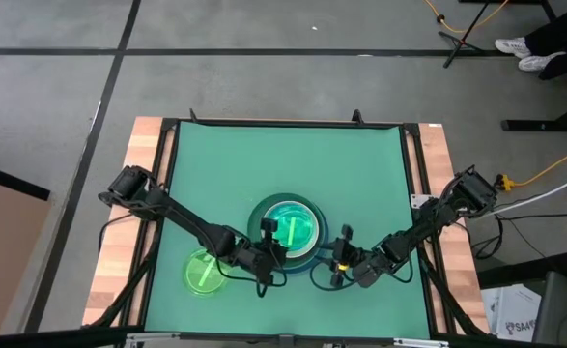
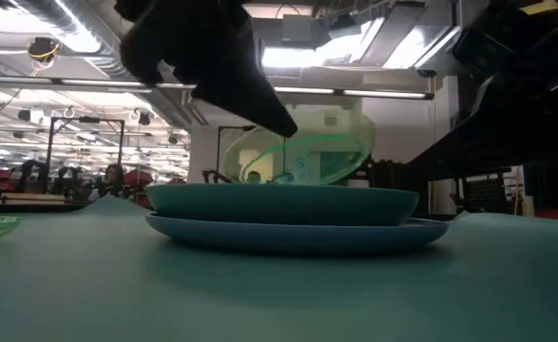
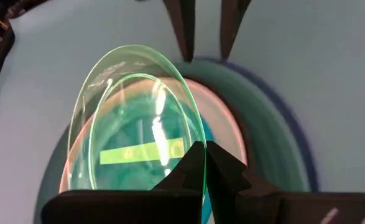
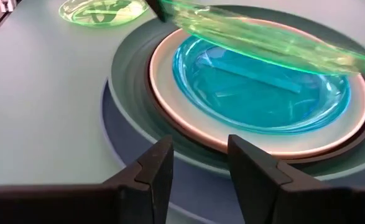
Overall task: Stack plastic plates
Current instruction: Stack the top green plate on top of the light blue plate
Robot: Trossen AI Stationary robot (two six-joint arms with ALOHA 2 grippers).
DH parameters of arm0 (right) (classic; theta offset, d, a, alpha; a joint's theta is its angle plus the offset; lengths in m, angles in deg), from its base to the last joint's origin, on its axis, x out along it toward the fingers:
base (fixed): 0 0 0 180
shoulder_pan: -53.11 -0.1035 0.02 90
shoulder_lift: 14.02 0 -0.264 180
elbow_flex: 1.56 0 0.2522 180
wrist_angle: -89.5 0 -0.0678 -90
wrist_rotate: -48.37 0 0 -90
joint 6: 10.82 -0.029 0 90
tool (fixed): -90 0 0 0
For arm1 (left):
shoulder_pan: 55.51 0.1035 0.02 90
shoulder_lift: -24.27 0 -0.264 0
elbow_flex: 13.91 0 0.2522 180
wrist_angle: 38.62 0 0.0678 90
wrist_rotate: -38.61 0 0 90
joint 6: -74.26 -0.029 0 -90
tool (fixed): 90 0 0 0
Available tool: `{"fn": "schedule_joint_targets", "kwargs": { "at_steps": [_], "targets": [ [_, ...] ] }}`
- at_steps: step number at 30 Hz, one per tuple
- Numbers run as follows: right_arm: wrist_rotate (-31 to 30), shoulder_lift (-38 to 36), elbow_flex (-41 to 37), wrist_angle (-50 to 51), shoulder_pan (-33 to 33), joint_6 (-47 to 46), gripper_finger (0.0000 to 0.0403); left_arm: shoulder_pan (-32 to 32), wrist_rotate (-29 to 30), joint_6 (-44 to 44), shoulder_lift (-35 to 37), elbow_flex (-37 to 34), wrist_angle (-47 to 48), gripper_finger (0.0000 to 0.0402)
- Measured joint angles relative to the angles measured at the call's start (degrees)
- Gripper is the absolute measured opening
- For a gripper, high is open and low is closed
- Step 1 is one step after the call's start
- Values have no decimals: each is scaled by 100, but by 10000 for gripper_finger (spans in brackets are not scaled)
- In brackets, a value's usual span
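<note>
A stack of plates sits at the table's near middle: blue lowest, dark green above it, a white one, and translucent cyan uppermost. My left gripper is shut on a translucent lime-green plate, tilted over the stack. A second lime-green plate lies flat on the mat, left of the stack. My right gripper is open, level with the stack's near-right rim and touching nothing. My left gripper pinches the lime-green plate's rim between its two fingers, one finger on each face of the plate. It comes from the stack's near-left side. The plate is lifted clear and steeply tilted, and its far edge stands up over the cyan plate.
The green mat has free room on its far half and to the stack's right. Wooden table edges run along both sides. The right arm reaches in from the right edge. Cables lie on the floor beyond the table.
</note>
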Motion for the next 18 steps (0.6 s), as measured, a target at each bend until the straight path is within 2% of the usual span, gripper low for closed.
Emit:
{"fn": "schedule_joint_targets", "kwargs": {
  "at_steps": [8, 18],
  "targets": [
    [155, -1, 2, -7, 0, -57, 143, 52, -157, -235, -32, -4, 60, 2],
    [215, -2, 2, -4, 0, -58, 143, 209, -452, -84, -30, -148, 87, 2]
  ]
}}
